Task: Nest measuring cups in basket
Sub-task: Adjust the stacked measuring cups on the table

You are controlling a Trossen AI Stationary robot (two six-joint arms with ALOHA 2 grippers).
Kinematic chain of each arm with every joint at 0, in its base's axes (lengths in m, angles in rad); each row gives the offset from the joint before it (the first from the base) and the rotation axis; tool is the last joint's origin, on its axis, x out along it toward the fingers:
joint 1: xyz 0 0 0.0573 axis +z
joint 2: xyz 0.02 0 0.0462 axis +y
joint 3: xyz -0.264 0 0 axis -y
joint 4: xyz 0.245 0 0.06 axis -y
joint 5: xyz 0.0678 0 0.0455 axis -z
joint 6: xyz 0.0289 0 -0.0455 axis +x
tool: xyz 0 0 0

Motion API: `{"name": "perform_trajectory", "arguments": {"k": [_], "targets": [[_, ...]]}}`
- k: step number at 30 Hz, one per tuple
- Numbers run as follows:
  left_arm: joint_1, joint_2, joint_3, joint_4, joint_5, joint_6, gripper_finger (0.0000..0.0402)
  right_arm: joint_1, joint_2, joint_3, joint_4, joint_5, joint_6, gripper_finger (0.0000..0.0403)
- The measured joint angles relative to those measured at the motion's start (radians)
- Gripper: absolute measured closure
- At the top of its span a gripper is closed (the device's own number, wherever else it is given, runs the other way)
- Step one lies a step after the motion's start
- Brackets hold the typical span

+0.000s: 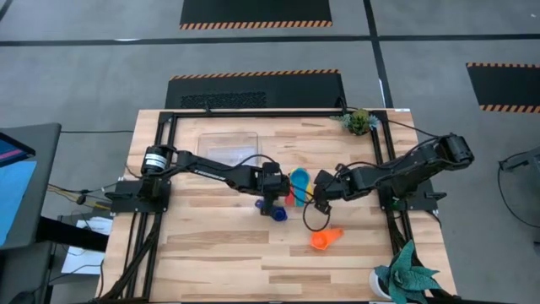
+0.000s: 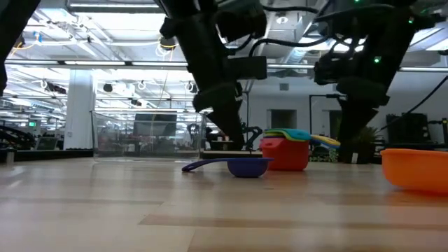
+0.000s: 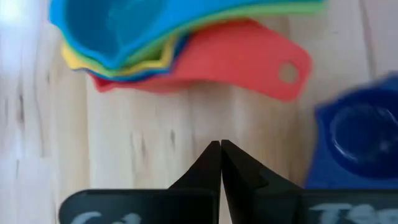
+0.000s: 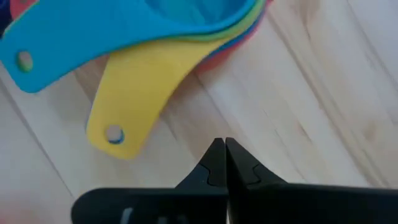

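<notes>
Several measuring cups sit nested in a stack (image 1: 295,186) on the table, light blue on top and red at the bottom; the stack also shows in the low view (image 2: 285,150). A dark blue cup (image 1: 275,212) rests on its base nearer the front. An orange cup (image 1: 325,239) lies to the right of it. The clear basket (image 1: 228,143) stands at the far left with no cup in it. My left gripper (image 3: 221,148) is shut, hanging between the stack's red handle (image 3: 273,65) and the dark blue cup (image 3: 360,137). My right gripper (image 4: 224,148) is shut just right of the stack, near the yellow handle (image 4: 127,109).
A black cable loop (image 1: 314,221) hangs from the right arm between the stack and the orange cup. A small plant (image 1: 360,121) stands at the far right corner and a larger one (image 1: 407,274) at the near right corner. Bare wood lies along the near left.
</notes>
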Motion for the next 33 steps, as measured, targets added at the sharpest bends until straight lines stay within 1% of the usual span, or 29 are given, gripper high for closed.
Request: {"name": "perform_trajectory", "arguments": {"k": [1,6,9,14,19,27,33], "targets": [[0.003,0.007,0.001,0.032,0.011,-0.009,0.0401,-0.007,-0.004,0.001,0.009,-0.001,-0.014,0.0400],[-0.001,0.015,0.001,0.072,0.023,-0.028,0.0401,-0.026,-0.002,0.002,0.110,-0.020,-0.053,0.0400],[-0.005,0.017,0.005,0.061,0.026,-0.029,0.0401,-0.031,-0.002,0.002,0.113,-0.024,-0.051,0.0400],[-0.008,0.018,0.008,0.055,0.025,-0.044,0.0402,-0.033,-0.002,-0.010,0.100,0.019,-0.005,0.0400],[-0.008,0.018,0.008,0.049,0.025,-0.047,0.0401,-0.037,-0.002,-0.047,0.127,0.021,0.034,0.0400],[-0.007,0.018,0.008,0.075,0.026,-0.054,0.0401,-0.044,-0.002,-0.050,0.206,-0.030,0.010,0.0400],[-0.007,0.018,0.008,0.138,0.026,-0.062,0.0401,-0.056,-0.002,-0.050,0.247,-0.056,0.000,0.0400]]}}
